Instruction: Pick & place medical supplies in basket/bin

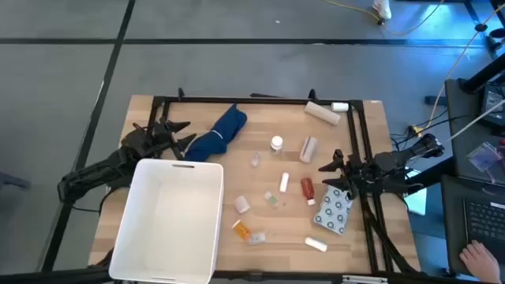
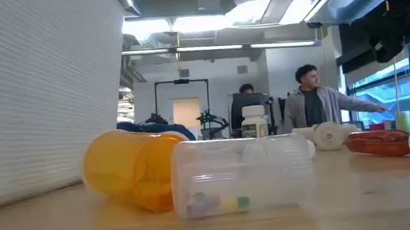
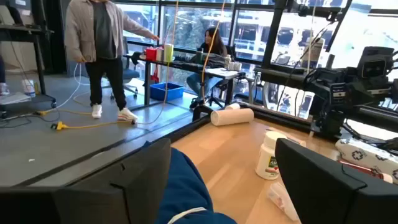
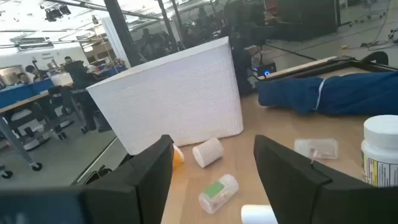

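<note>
**2 pincers spread, 0 supplies in the tub**

My left pincer (image 1: 183,132) sits in the upper left of the high view, fingers wide apart and holding nothing, just beside the 1 blue cloth (image 1: 219,132). My right pincer (image 1: 331,167) is at the right of the worktop (image 1: 260,110), fingers parted and empty, near the 1 dotted white flat packet (image 1: 334,210) and the 1 red bottle (image 1: 307,188).

The 1 white tub (image 1: 170,219) fills the lower left of the high view, and I see nothing inside it.

Spread over the middle I count 1 upright white bottle (image 1: 277,143), 1 orange pill bottle (image 1: 241,230) with 1 clear vial (image 2: 244,173) just beside it, and 1 beige roll (image 1: 323,113) at the upper right edge. There are also several small white tubes and clear vials that I cannot count surely.

In the low view, 2 people are in the room behind the worktop.
</note>
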